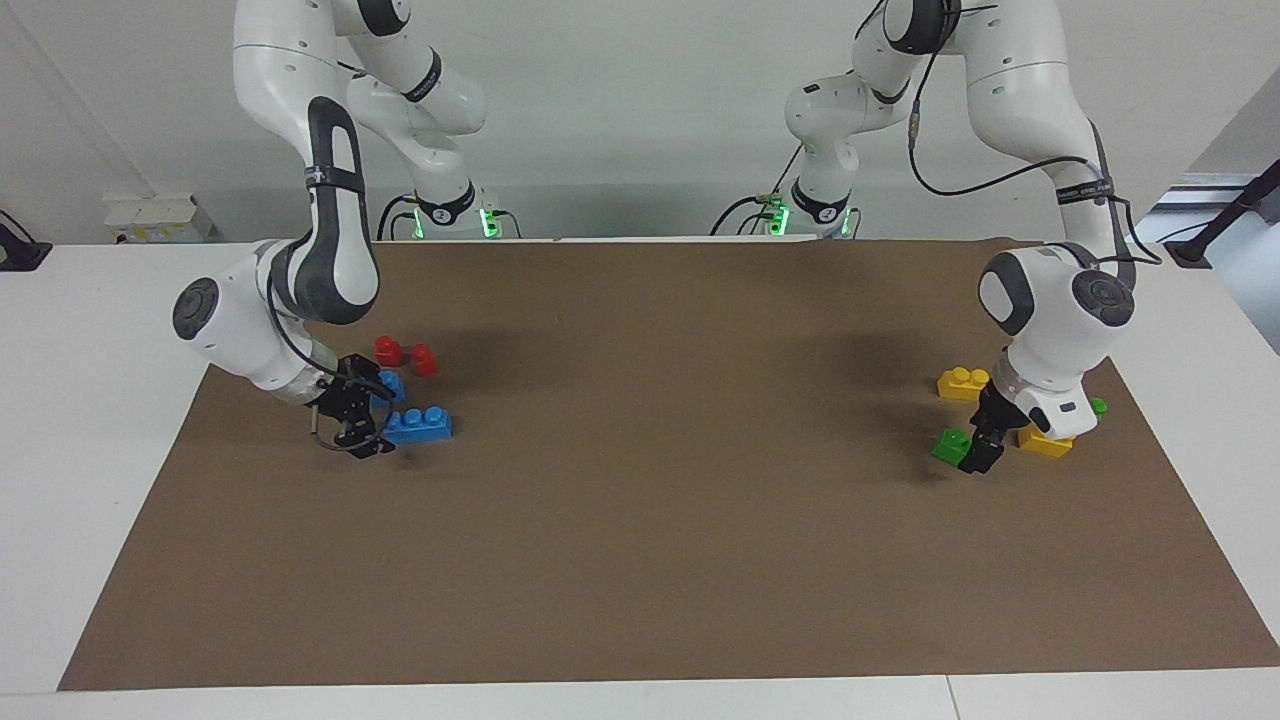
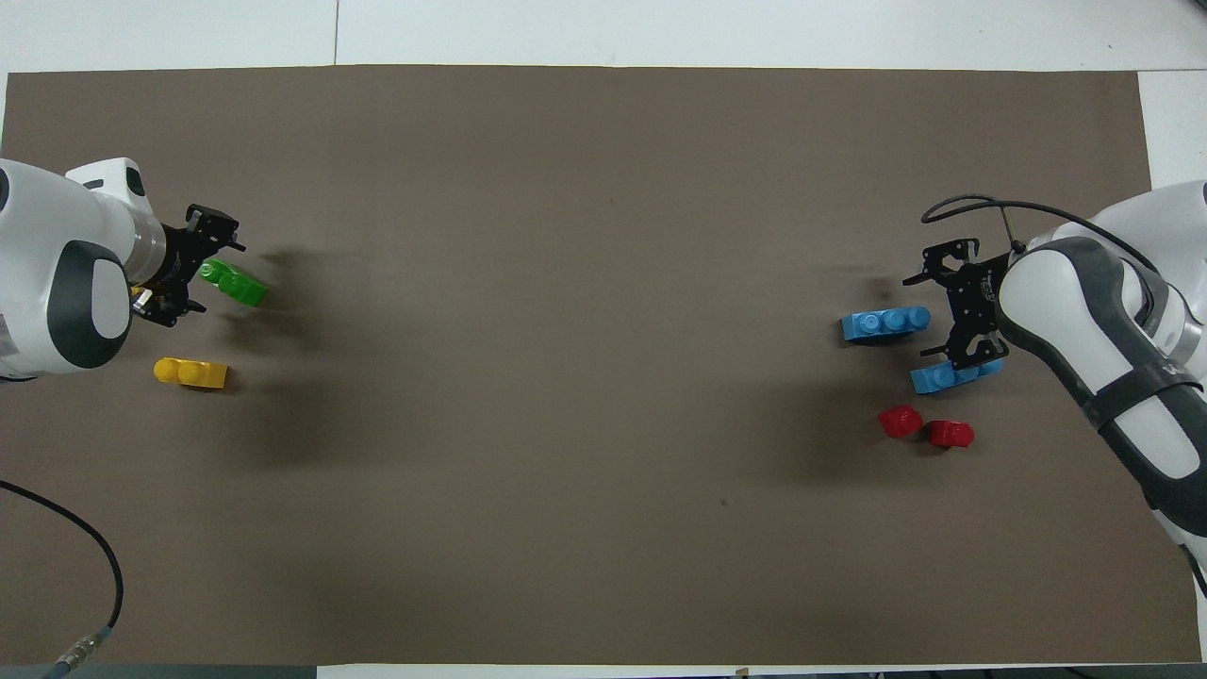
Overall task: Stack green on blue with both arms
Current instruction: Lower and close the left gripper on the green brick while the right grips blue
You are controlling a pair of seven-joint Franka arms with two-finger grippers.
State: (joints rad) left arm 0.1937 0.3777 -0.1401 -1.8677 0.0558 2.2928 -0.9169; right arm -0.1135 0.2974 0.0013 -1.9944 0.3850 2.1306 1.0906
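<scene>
A green brick (image 1: 950, 445) lies at the left arm's end of the mat; it also shows in the overhead view (image 2: 236, 285). My left gripper (image 1: 975, 452) is low and open, with one end of this brick between its fingers (image 2: 212, 273). A second green brick (image 1: 1098, 407) is mostly hidden by the left arm. Two blue bricks lie at the right arm's end. My right gripper (image 1: 378, 420) is open and low at the end of the farther blue brick (image 1: 417, 425), its fingers on either side of that end (image 2: 917, 318). The nearer blue brick (image 2: 943, 377) is partly covered by it.
Two small red pieces (image 2: 901, 421) (image 2: 950, 434) lie nearer to the robots than the blue bricks. One yellow brick (image 1: 962, 383) lies nearer to the robots than the green one, and another (image 1: 1045, 443) lies beside the left gripper. The brown mat (image 1: 640, 500) covers the table.
</scene>
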